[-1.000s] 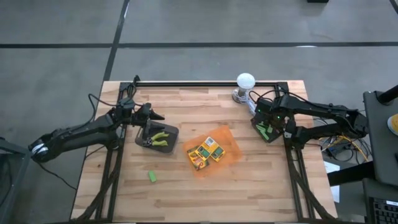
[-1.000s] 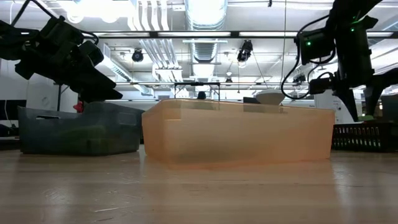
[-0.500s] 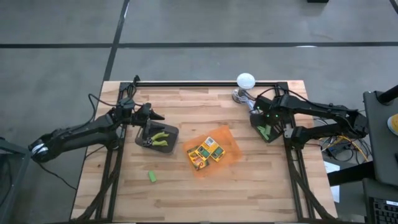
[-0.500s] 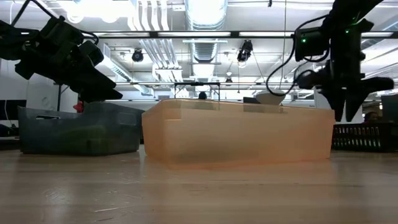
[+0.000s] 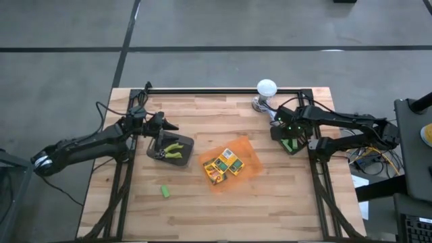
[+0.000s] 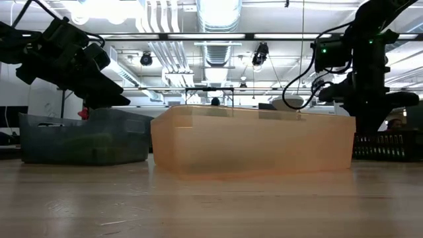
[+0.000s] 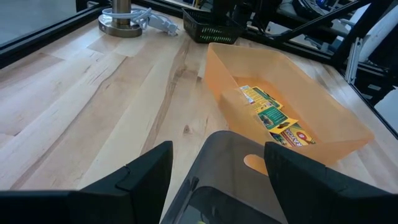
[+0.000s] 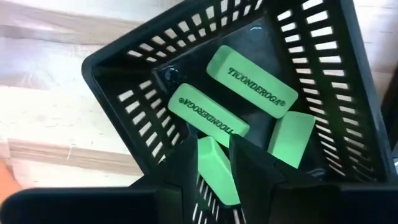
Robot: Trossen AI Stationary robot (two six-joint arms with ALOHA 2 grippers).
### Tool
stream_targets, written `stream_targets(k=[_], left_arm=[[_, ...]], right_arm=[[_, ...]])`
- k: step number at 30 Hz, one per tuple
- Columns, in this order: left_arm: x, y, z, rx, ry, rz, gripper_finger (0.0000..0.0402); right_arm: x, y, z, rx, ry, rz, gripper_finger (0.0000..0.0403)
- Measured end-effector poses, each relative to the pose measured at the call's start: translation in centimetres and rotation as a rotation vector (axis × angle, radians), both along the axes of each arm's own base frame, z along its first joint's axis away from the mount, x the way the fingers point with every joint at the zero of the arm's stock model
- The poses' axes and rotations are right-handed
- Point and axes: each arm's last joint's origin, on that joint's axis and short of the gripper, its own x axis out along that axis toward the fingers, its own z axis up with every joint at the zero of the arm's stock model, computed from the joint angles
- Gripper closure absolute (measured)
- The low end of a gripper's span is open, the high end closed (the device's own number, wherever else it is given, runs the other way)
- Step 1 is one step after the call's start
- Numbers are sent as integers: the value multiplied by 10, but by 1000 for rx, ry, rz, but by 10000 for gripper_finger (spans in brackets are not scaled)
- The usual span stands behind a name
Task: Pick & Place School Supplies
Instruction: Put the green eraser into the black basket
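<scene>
In the high view, the right end effector (image 5: 286,129) hung over the black mesh basket (image 5: 290,143) at the bench (image 5: 202,216) right edge, while the left end effector (image 5: 164,126) waited above the dark bin (image 5: 170,149) and one green eraser (image 5: 164,192) lay loose on the wood. In the right wrist view, the right fingers (image 8: 255,168) were narrowed onto a green eraser (image 8: 214,169) across its short sides, over three more erasers (image 8: 250,81) in the basket; these blocks judged light, rubbery and non-fragile, best pinched across the narrow width at mid-length. In the left wrist view, the left fingers (image 7: 143,174) stood wide apart and empty, facing the orange tray (image 7: 348,130) holding crayon boxes (image 7: 273,118).
</scene>
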Motion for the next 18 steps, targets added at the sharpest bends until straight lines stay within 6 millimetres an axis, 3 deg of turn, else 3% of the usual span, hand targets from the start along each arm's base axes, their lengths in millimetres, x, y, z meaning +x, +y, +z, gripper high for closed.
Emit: stream_targets(k=[8,18], left_arm=[[0,0,0,0,0,0,142],[0,0,0,0,0,0,142]], right_arm=[[7,-4,17,-21,-36,16,298],[34,-21,100,-359,-178,170,256]])
